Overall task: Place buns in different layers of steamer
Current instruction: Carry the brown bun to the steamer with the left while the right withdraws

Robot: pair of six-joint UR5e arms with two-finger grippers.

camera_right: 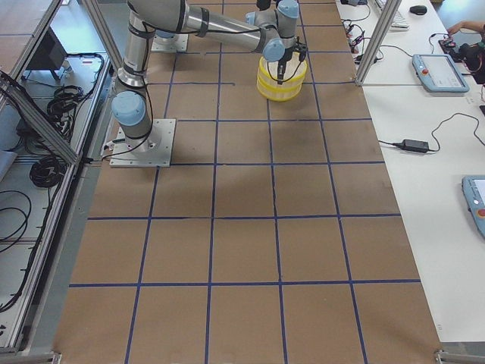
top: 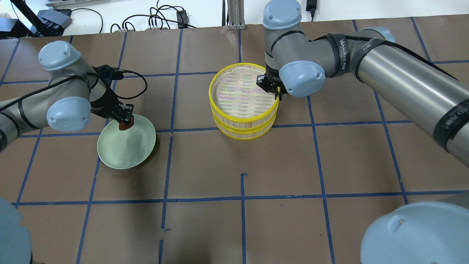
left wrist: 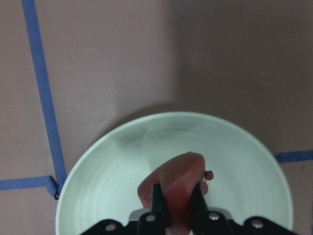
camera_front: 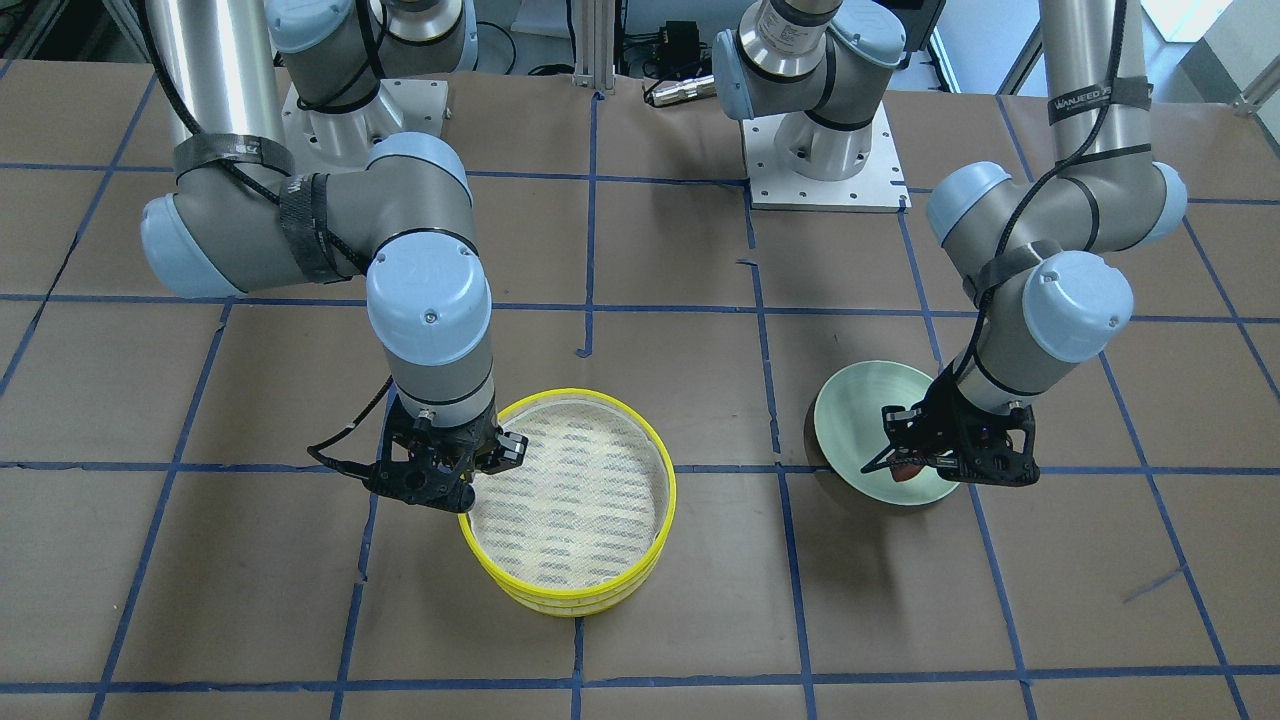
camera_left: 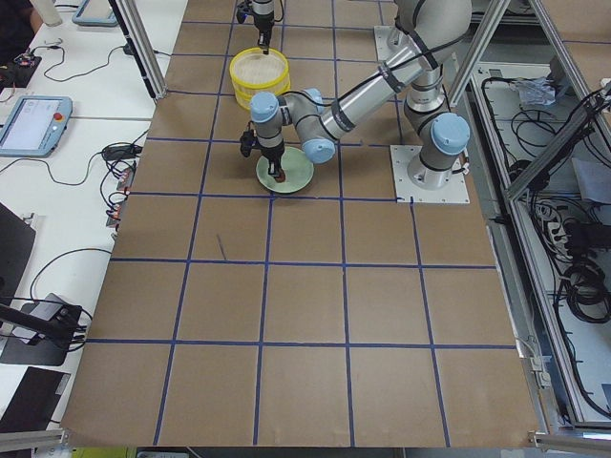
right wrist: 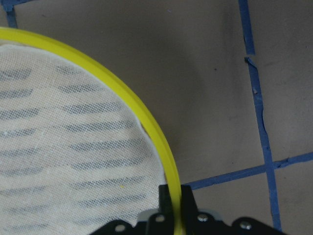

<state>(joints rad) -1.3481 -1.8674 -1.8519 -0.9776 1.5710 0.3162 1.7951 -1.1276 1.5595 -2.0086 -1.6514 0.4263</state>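
Note:
My left gripper (top: 124, 123) is closing on the dark reddish-brown bun (left wrist: 178, 171) and holds it just over the pale green plate (top: 124, 154), near its rim on the robot's side; the front-facing view (camera_front: 905, 468) shows it too. The two yellow-rimmed steamer layers are stacked, the top tray (top: 211, 96) on the lower one (top: 242, 132). The top tray's mesh (camera_front: 570, 500) is bare. My right gripper (top: 273, 90) is shut on the top tray's yellow rim (right wrist: 146, 122), one finger inside and one outside. The white bun is out of view.
The brown paper table (top: 278, 172) has a blue tape grid. The plate (camera_front: 860, 415) lies about one grid square from the steamer stack (camera_front: 560, 598). The arm bases (camera_front: 825, 160) stand at the robot's edge of the table.

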